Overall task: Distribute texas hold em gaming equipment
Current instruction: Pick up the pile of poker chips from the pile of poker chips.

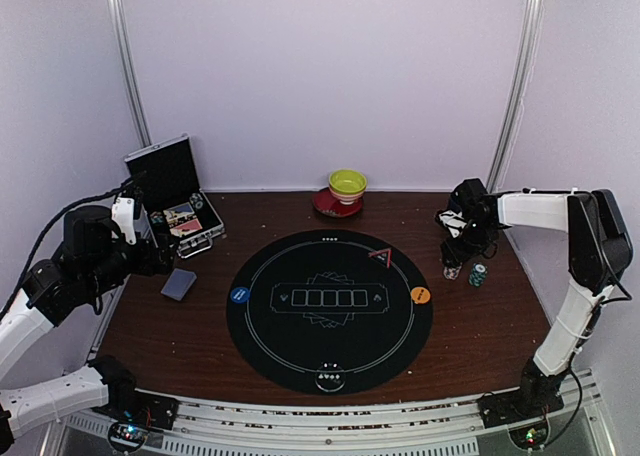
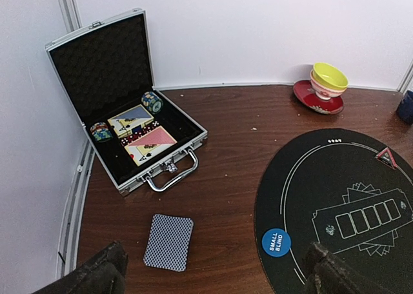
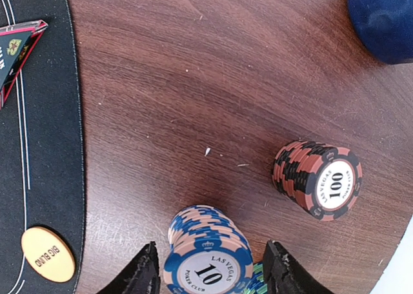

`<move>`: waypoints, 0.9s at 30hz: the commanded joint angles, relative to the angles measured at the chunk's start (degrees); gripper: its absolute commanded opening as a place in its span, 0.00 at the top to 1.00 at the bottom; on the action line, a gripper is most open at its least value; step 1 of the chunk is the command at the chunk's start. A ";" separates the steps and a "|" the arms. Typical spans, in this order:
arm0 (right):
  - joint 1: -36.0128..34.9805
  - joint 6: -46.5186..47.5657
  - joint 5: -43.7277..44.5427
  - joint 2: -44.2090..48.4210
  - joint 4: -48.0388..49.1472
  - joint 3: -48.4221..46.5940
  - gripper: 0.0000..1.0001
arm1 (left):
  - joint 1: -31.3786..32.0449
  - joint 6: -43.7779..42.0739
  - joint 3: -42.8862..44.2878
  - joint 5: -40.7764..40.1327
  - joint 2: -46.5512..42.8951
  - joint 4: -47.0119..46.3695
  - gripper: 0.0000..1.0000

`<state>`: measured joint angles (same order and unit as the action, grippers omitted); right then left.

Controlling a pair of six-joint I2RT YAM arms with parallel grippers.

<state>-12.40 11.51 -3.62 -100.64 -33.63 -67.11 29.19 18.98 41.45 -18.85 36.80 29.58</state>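
A stack of blue-and-tan poker chips (image 3: 208, 258) marked 10 stands between the fingers of my right gripper (image 3: 211, 276), with a narrow gap on each side; the gripper is closing. A red-and-black stack (image 3: 317, 178) marked 100 stands apart to its right. Green chips (image 3: 257, 284) peek out behind the blue stack. The orange button disc (image 3: 48, 254) lies on the mat edge. My left gripper (image 2: 216, 278) hangs open above the table. Below it lie the blue-backed card deck (image 2: 168, 242) and the blue small blind disc (image 2: 276, 242).
An open metal case (image 2: 182, 153) at back left holds cards and chip stacks (image 2: 152, 102). The round black mat (image 1: 330, 311) fills the table's middle, with a red triangle marker (image 1: 380, 253). A yellow-green bowl (image 1: 347, 185) sits on a red saucer at the back. A dark blue mug (image 3: 384, 17) stands beyond the chips.
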 commanded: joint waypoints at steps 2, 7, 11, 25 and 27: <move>-0.32 -0.60 1.02 -0.26 -0.66 0.40 0.44 | -0.50 -0.50 -0.76 0.48 0.08 -3.30 0.02; -0.24 -0.69 0.98 -0.18 -1.12 0.32 0.47 | -0.45 -0.51 -0.76 0.31 0.15 -3.30 0.02; -0.30 -0.70 0.89 -0.08 -1.24 0.31 0.50 | -0.47 -0.53 -0.76 0.24 0.19 -3.30 0.02; -0.25 -0.66 0.49 2.17 -1.35 0.23 0.65 | -0.52 -0.50 -0.84 0.04 0.11 -3.30 0.02; -0.25 -0.70 0.53 3.00 -1.20 0.23 0.65 | -0.46 -0.53 -0.85 -0.04 0.10 -3.30 0.02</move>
<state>-12.40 11.31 -3.62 -100.51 -34.11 -67.11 29.19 18.98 41.15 -18.87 37.01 29.34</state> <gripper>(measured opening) 0.411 0.979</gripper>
